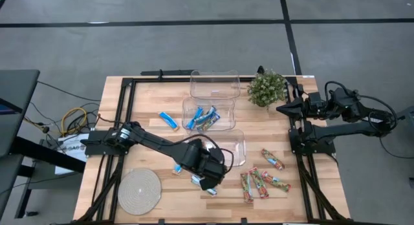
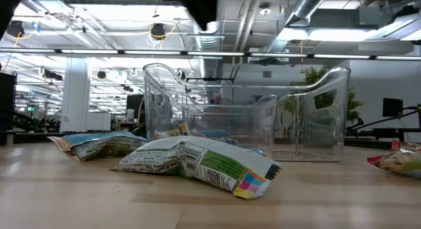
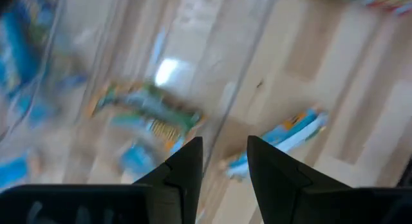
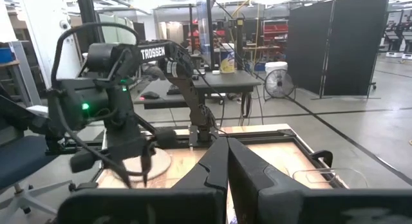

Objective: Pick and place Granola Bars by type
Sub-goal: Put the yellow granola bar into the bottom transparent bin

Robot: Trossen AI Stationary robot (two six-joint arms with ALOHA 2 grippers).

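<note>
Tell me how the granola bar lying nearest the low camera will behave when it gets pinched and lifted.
The granola bar probably flexes: its wrapper is crinkled and sags unevenly. It looks light, lying flat and thin. The glossy film may slip, so a mid-body pinch seems safer than the crimped end.

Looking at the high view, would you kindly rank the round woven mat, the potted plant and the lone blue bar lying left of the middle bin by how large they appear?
1. Round woven mat, clearly the largest.
2. Potted plant, somewhat smaller.
3. Lone blue bar, by far the smallest.
</note>
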